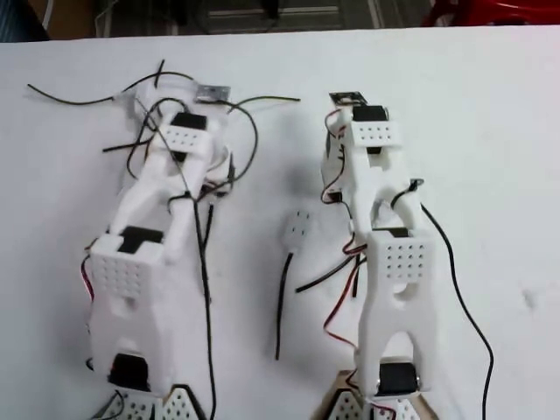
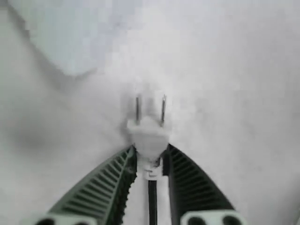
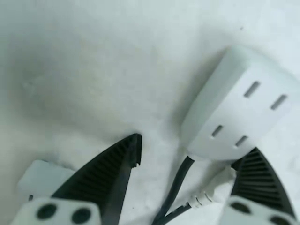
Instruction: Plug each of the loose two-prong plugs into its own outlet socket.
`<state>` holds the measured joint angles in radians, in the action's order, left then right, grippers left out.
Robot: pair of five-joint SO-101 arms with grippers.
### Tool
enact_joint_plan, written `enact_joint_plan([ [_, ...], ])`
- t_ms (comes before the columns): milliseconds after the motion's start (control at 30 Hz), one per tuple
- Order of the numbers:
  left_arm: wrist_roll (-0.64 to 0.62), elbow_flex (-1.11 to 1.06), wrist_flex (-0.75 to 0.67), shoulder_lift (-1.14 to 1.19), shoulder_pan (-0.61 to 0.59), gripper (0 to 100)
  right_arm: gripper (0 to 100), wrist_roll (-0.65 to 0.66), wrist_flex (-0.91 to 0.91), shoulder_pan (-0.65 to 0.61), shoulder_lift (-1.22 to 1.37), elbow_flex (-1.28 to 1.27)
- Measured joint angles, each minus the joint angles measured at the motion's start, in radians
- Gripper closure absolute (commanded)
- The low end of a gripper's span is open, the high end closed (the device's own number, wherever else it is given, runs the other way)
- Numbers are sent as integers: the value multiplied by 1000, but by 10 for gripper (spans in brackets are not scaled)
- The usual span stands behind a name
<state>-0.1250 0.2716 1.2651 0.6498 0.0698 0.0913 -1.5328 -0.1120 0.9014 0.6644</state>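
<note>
In the left wrist view my left gripper (image 2: 150, 149) is shut on a white two-prong plug (image 2: 149, 133). Its two metal prongs point away over the white table, and its black cord runs back between the fingers. My right gripper (image 3: 194, 145) is open. A white outlet block (image 3: 234, 103) with two pairs of slots lies just ahead of it, close to one finger, and its black cord passes between the fingers. From above, a white outlet block (image 1: 299, 229) with a black cord lies between the two arms.
Loose black wires (image 1: 87, 96) sprawl at the back left around the left arm (image 1: 140, 254). The right arm (image 1: 394, 262) has a black cable trailing on its right. A small white piece (image 3: 40, 178) lies beside one right finger. Bare table spreads far right.
</note>
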Motion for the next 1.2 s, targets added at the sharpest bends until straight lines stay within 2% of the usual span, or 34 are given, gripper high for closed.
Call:
enact_joint_plan([
  [367, 5, 137, 23, 86, -15, 842, 690, 0, 0, 0, 2, 0],
  [567, 98, 216, 55, 130, -20, 803, 690, 0, 0, 0, 2, 0],
  [867, 98, 391, 141, 236, -23, 805, 690, 0, 0, 3, 2, 0],
  [933, 98, 443, 175, 265, -23, 820, 690, 0, 0, 3, 2, 0],
  [1100, 97, 588, 262, 345, -15, 953, 690, 0, 0, 3, 2, 0],
  [1200, 98, 683, 318, 399, -12, 977, 690, 0, 0, 3, 2, 0],
])
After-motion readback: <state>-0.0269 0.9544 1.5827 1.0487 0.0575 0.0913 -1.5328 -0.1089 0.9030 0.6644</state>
